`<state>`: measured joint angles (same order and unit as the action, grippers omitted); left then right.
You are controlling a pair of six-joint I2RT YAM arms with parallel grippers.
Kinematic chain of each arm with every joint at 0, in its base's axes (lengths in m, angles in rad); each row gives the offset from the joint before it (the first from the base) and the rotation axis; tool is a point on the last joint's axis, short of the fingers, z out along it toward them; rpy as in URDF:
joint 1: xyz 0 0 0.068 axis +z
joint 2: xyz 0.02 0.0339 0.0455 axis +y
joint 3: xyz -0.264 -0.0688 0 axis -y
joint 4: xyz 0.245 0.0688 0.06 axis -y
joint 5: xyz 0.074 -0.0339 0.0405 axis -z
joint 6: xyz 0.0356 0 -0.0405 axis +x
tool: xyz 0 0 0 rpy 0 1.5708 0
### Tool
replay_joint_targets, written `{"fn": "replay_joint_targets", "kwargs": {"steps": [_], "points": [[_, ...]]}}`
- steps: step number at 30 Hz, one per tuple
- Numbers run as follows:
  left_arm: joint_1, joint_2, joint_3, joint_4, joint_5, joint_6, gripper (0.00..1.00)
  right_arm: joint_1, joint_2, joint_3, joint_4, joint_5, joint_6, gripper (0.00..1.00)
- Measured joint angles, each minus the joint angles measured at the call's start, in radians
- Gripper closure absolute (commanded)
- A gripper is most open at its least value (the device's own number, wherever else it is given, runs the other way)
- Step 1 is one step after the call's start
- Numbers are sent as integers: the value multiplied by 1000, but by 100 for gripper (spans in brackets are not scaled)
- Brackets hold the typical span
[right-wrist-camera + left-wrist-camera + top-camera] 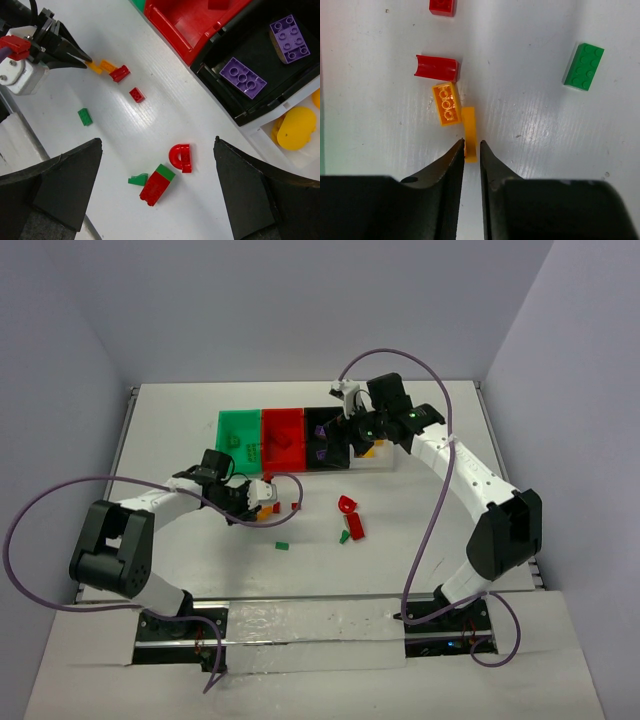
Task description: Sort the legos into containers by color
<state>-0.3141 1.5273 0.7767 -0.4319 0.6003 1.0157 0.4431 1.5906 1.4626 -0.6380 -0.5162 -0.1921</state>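
White table (300, 580), pale lilac walls (300, 300), even light

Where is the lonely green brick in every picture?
Top view: green brick lower middle, nearer the arm bases than the left pincer.
Left wrist: green brick upper right.
Right wrist: green brick at the left.
Shared landmark: the left pincer, pinching a thin orange piece.

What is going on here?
Two arms are sorting bricks into coloured bins. The left end effector has its jaws close around a thin yellow brick on the table; a firm grip is not certain. The right end effector hangs open near the black bin. A red brick and a green brick lie loose.
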Motion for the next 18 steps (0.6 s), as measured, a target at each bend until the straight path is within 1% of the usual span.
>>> {"fn": "replay_joint_targets", "kwargs": {"steps": [1,3,5,8,11,13,15,17,18], "points": [[0,1,0,0,3,-7,84,0,0,-2,1,1,0,1],[-3,1,0,1,5,-18,94,0,0,-12,3,4,0,1],[-6,1,0,4,5,-31,100,0,0,-25,4,6,0,1],[-8,-3,0,4,6,-53,100,0,-4,-52,9,7,-6,1],[-4,-25,0,-3,8,-73,100,0,-6,-74,9,6,-21,4],[12,-54,3,-21,26,-89,100,0,-6,-78,8,1,-40,9],[57,-95,15,-58,73,-114,100,9,-6,-78,9,-1,-61,14],[140,-145,48,-103,132,-137,100,38,-5,-77,10,2,-86,22],[186,-168,72,-128,165,-150,100,58,-3,-75,10,3,-99,24]]}}
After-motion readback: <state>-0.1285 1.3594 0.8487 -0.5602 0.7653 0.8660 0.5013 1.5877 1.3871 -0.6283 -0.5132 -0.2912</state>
